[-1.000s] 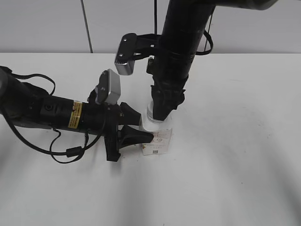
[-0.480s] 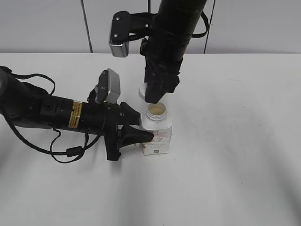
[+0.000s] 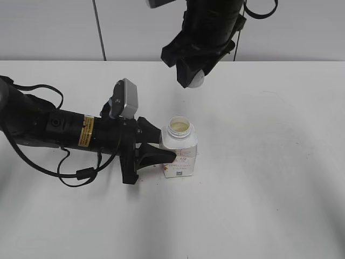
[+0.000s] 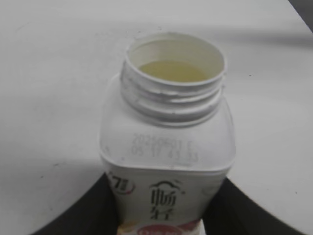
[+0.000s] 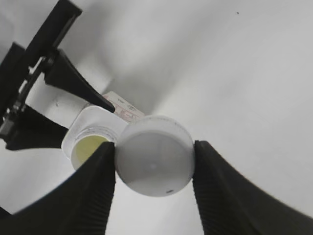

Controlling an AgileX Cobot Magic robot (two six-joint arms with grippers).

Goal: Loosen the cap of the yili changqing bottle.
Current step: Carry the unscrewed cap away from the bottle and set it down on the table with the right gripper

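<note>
Left wrist view: the yili changqing bottle (image 4: 166, 161) is cut off below its label by the lower edge. Exterior view: the cap (image 3: 197, 80) is mostly hidden within the right gripper (image 3: 190, 73).

White plastic bottle (image 4: 166, 147) and cap (image 5: 155, 155) — smooth, slightly glossy — on a matt white table (image 3: 269, 189).

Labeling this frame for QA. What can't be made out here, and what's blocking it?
- Label text on the yili changqing bottle: too small in the exterior view; cut off by the bottom edge in the left wrist view.
- Left pincer contact with the bottle: tips hidden behind its body in the exterior view.
- Cap ribbing: cap seen end-on in the right wrist view; mostly hidden by the right pincer in the exterior view.
- Liquid depth: hidden by the neck.
</note>
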